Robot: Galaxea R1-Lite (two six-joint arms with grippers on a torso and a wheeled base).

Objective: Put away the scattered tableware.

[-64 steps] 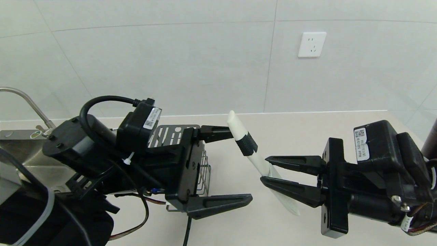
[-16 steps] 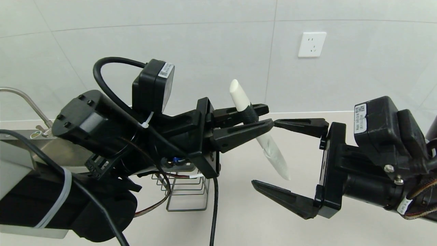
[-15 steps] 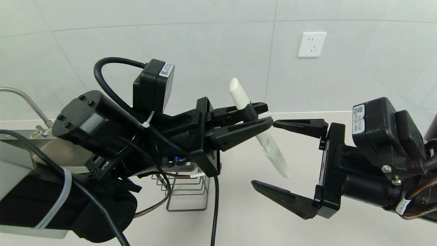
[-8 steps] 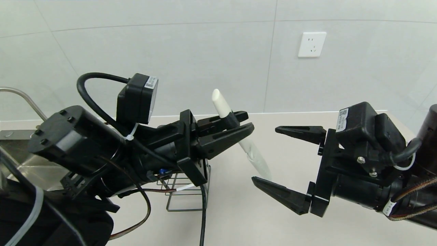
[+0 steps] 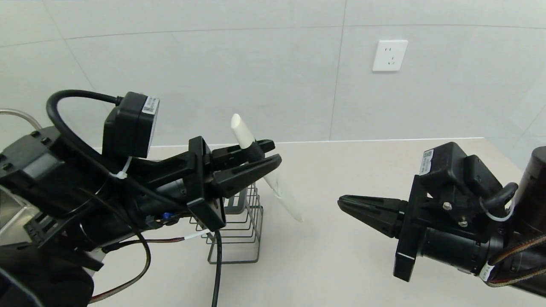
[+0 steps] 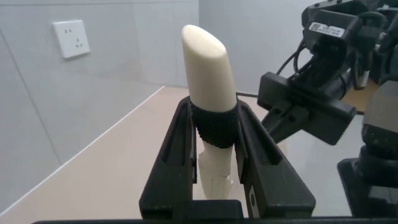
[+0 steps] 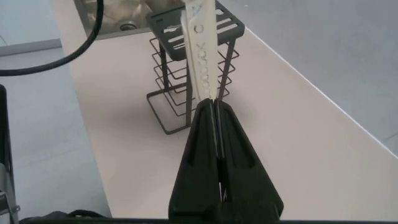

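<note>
Pinching a white slotted utensil (image 5: 242, 129) by its black knurled collar, the left end effector (image 5: 271, 152) holds it tilted near the dark wire cutlery rack (image 5: 239, 232) below, stowing seemingly yet to come, while the right end effector (image 5: 344, 201) hangs pressed together, empty.

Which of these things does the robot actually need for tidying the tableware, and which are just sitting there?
Part of the job:
white utensil, clamped in the left gripper
wire rack, standing on the counter close by

Just there:
wall socket
sink
tap
</note>
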